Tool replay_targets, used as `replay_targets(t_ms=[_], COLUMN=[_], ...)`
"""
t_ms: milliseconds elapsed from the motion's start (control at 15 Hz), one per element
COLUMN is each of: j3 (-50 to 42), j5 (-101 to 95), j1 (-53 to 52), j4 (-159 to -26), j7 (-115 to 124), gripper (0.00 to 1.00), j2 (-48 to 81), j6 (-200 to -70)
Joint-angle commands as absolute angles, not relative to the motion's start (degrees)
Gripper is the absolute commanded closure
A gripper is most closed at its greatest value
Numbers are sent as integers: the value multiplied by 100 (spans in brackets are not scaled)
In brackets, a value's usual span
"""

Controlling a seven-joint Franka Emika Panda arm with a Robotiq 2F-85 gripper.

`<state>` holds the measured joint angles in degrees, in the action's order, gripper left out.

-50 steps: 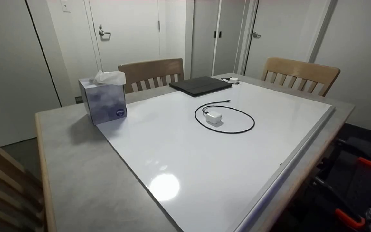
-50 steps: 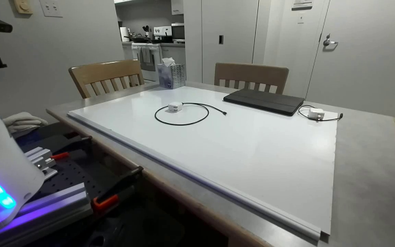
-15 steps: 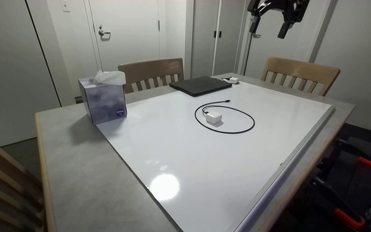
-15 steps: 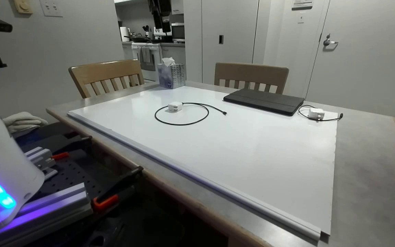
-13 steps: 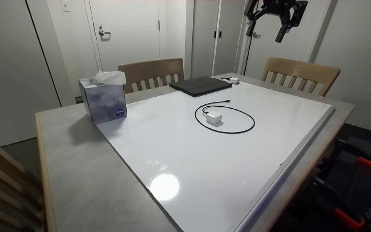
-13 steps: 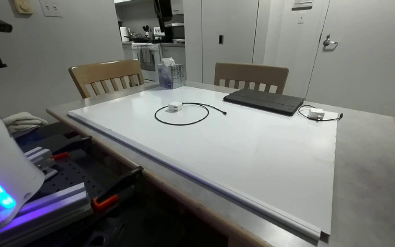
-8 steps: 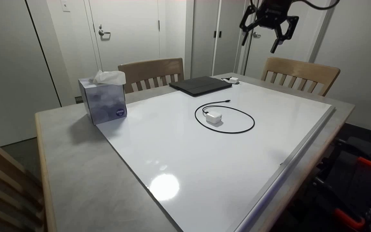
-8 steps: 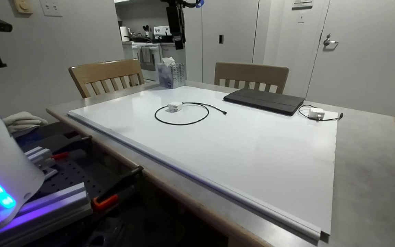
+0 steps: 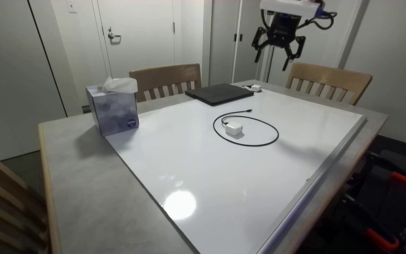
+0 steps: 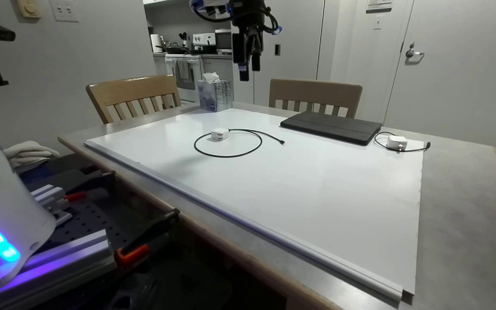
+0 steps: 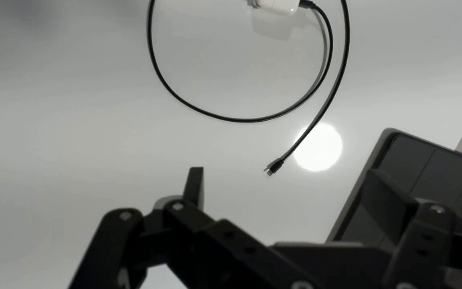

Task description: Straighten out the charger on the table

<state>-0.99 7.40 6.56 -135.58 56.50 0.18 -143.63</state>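
Note:
The charger is a white plug block [image 9: 234,129] with a black cable [image 9: 253,145] curled in a loop around it. It lies on the glossy white top of the table [image 9: 203,176] and also shows in an exterior view [image 10: 220,134]. In the wrist view the cable [image 11: 247,120] curves across the upper middle, its loose connector end [image 11: 276,164] pointing down; the plug block [image 11: 281,5] is cut off at the top. My gripper [image 9: 271,65] is open, empty and high above the table, fingers pointing down; it also shows in an exterior view [image 10: 250,74] and the wrist view [image 11: 284,171].
A flat dark slab [image 9: 220,94] lies at the table's edge. Beside it is another white plug block [image 10: 397,143] with a short black cable. A tissue box [image 9: 118,111] stands at a corner. A metal rail [image 10: 248,219] runs along one side. Wooden chairs [image 9: 330,79] surround the table.
My gripper has come into view from the top and moved lower, leftward in an exterior view, with its shadow now on the white top. It stays open. The charger has not moved.

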Motion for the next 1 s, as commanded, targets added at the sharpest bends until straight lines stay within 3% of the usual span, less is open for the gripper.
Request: replay_targets(t_ms=[0, 933], j3=[-237, -432], j5=[1181, 1807], j1=[552, 410], j4=[-12778, -12047], j7=[5629, 5763], gripper=[0, 0], j2=[927, 2457], j6=[-14112, -14183])
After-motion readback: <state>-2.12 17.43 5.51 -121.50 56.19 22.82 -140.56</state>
